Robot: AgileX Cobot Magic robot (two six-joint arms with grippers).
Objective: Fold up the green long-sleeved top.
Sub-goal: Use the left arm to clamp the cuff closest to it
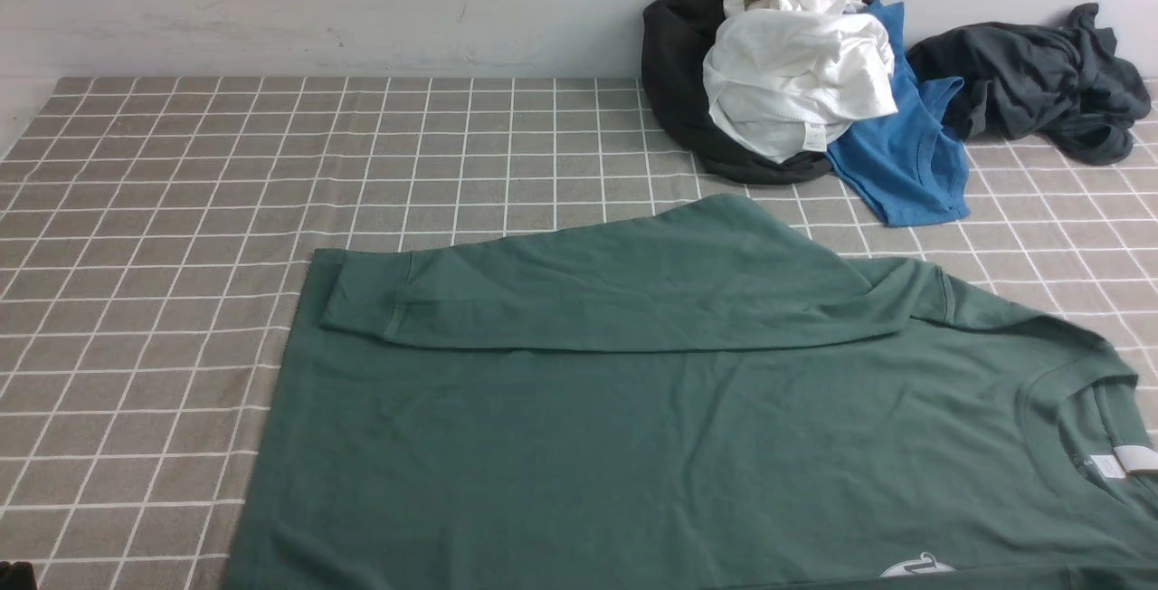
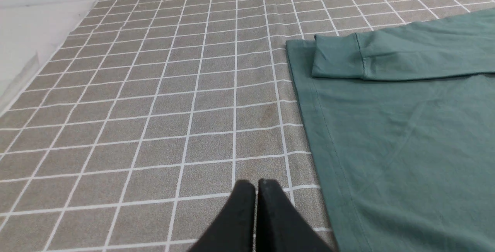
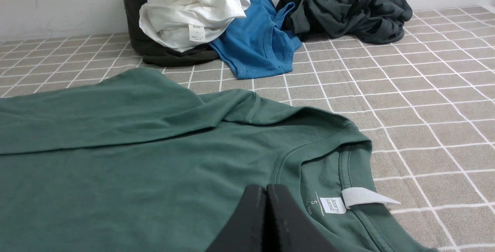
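Because the top lies loosely on the table, far sleeve folded over, dragging one layer could rumple it; both grippers, left and right, are closed, empty.

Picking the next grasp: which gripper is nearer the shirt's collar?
Right. The right gripper is close beside the collar; the left gripper is out past the hem, at the opposite end.
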